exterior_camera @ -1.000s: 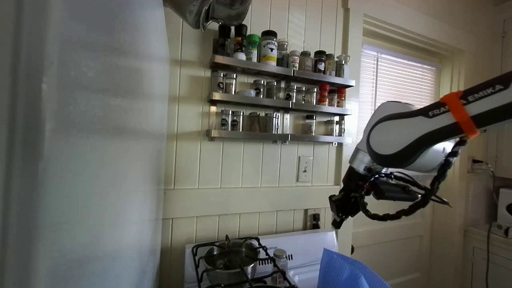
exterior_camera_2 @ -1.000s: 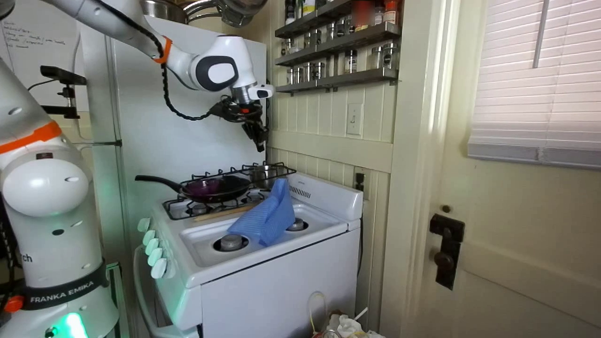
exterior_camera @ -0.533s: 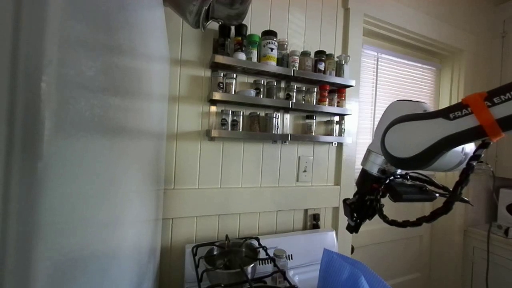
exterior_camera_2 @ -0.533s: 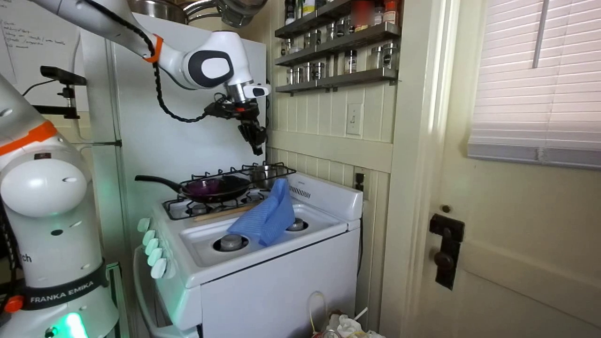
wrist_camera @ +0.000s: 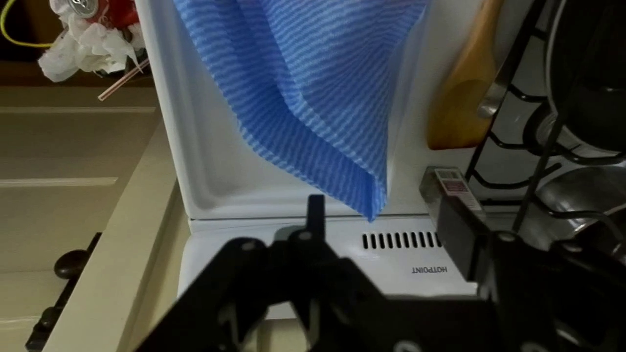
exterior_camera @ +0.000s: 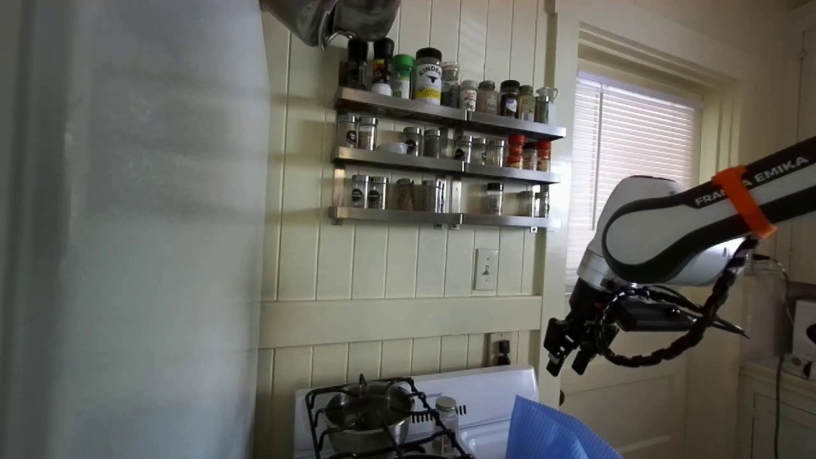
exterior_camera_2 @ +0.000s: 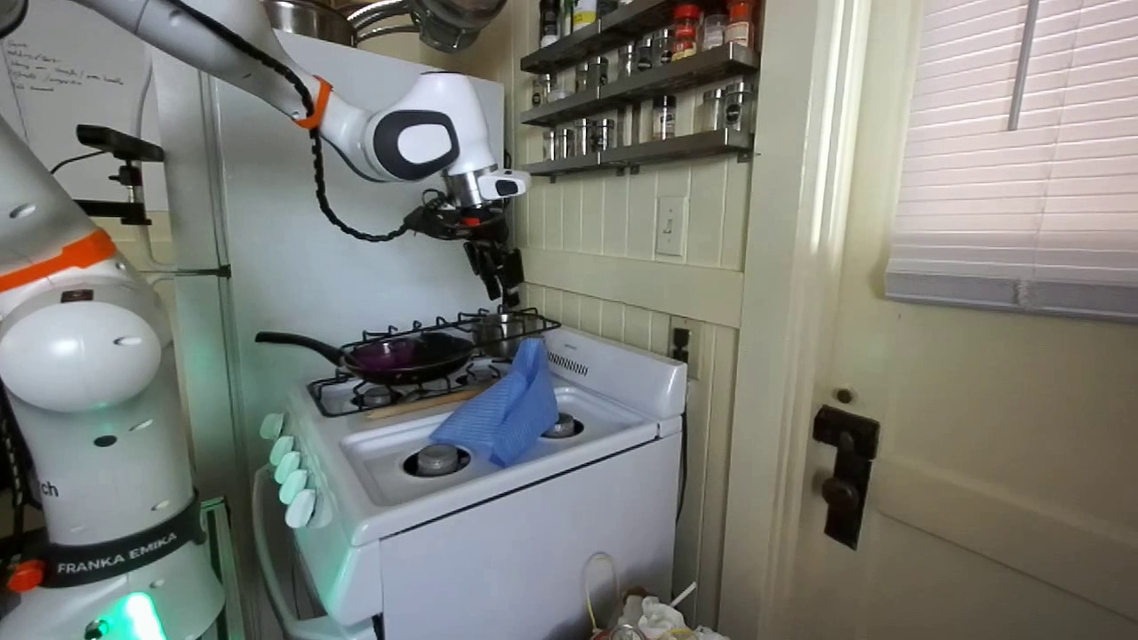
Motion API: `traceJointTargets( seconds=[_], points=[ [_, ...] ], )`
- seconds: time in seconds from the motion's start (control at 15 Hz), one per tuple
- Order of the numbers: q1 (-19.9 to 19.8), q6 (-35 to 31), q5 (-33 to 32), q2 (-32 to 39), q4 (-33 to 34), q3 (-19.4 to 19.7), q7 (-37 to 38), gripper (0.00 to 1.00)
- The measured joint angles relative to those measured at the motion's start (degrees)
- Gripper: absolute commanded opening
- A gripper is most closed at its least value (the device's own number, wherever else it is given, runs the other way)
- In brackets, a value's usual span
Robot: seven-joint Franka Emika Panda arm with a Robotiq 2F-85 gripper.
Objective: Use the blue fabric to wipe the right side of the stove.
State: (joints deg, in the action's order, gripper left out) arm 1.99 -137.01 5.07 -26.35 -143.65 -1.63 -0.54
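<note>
Below the 2 spread fingers (wrist_camera: 459, 237), a blue striped cloth (exterior_camera_2: 511, 409) lies ungripped on the Hotpoint stove (exterior_camera_2: 533, 524); grasping and wiping apparently remain.

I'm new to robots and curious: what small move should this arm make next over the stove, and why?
Probably lower the gripper toward the peaked tip of the blue cloth. The gripper hangs open above the stove, holding nothing, and the wrist view shows that tip roughly in line with its gap.
</note>
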Motion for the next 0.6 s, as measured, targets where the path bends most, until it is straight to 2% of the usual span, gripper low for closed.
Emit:
traceJointTargets(
  seconds=[0.13,0.6],
  points=[
    [-0.2,-1.1,0.0,3.6,1.1,1.3,-1.1,1.00],
    [0.2,-0.9,0.1,16.4,7.9,1.6,-5.8,1.00]
  ],
)
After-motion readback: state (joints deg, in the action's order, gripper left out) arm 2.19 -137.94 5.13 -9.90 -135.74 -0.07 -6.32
